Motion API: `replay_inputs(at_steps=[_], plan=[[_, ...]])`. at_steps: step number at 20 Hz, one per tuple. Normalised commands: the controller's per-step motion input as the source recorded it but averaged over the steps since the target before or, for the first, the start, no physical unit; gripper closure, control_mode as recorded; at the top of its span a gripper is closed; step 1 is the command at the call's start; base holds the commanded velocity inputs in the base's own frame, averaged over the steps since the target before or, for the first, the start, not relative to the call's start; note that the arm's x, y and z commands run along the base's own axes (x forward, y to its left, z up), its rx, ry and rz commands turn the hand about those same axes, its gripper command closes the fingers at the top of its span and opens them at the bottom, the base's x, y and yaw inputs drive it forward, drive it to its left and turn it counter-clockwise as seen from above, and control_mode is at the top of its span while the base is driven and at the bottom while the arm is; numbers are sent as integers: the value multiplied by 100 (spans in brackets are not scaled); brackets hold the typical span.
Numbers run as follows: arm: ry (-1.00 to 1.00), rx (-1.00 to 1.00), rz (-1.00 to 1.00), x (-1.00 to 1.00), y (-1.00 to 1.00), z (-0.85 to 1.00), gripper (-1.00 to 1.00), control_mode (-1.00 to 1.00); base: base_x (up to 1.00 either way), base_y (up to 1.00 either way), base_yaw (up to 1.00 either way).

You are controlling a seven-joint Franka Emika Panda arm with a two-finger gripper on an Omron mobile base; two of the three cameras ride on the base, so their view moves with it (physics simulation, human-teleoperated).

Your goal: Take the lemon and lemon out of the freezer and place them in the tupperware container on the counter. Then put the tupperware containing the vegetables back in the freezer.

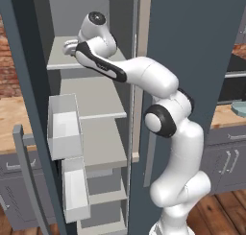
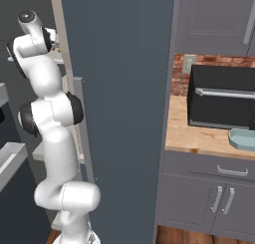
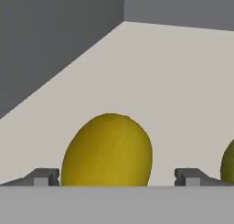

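In the hand view the claw [image 3: 116,177] stands spread, its two fingertips [image 3: 44,177] on either side of a yellow lemon [image 3: 108,151] at the bottom centre, which rests on the pale freezer shelf [image 3: 173,90]. A second lemon [image 3: 228,162] peeks in at the right edge. In the left base view the arm reaches into the upper left of the open freezer [image 1: 192,47]; in the right base view the pale blue container [image 2: 243,139] sits on the table [image 2: 199,136] at the right edge, beside the black microwave [image 2: 221,96].

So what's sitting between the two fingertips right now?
In the hand view, a lemon lies on the pale freezer shelf between the open gripper's fingertips, nearer the left one.
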Motion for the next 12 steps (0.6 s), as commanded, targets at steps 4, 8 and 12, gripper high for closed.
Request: replay_inputs(at_steps=[4,8,12], plan=[[1,0,0,10,8,-1,-100,-100,0,0,0],[0,0,0,1,9,-4,100,-100,0,0,0],[3,0,0,0,15,-15,100,-100,0,0,0]])
